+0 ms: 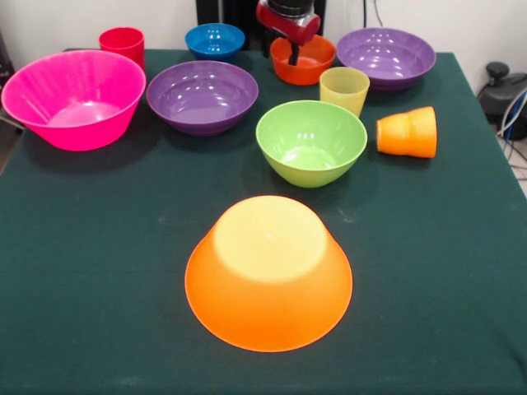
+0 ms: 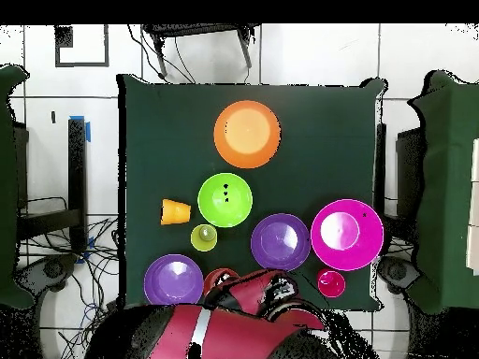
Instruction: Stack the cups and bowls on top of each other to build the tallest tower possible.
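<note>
The big orange bowl (image 1: 268, 276) (image 2: 247, 134) lies upside down near the table's middle. The green bowl (image 1: 311, 141) (image 2: 224, 199) stands upright behind it. The big pink bowl (image 1: 74, 99) (image 2: 347, 235), two purple bowls (image 1: 202, 96) (image 1: 386, 58), the blue bowl (image 1: 214, 41) and the red cup (image 1: 122, 43) stand upright along the robot's side. The yellow cup (image 1: 344, 89) (image 2: 204, 237) is upright. The orange cup (image 1: 408, 132) (image 2: 174, 212) lies on its side. My gripper (image 1: 292, 54) hangs at the small orange-red bowl (image 1: 302, 62) (image 2: 218, 279), reaching down over its rim.
The dark green cloth table (image 1: 99, 271) ends close behind the far row of bowls. In the overhead view my arm (image 2: 262, 304) covers the blue bowl. Cables and a black object (image 1: 502, 90) lie off the table's right side.
</note>
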Robot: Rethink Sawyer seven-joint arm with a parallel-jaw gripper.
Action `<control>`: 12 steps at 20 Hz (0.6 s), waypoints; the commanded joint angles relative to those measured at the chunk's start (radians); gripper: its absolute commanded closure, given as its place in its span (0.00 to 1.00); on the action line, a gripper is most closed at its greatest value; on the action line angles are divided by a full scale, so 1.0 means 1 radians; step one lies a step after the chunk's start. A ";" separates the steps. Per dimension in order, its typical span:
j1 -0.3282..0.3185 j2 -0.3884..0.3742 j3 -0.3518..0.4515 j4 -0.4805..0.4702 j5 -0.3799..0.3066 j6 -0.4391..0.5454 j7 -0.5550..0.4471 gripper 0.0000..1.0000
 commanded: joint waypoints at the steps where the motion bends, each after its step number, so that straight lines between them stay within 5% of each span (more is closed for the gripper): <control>1: -0.016 0.014 0.145 -0.098 0.025 0.043 -0.036 1.00; 12: 0.008 0.021 0.098 -0.144 0.009 0.050 -0.043 1.00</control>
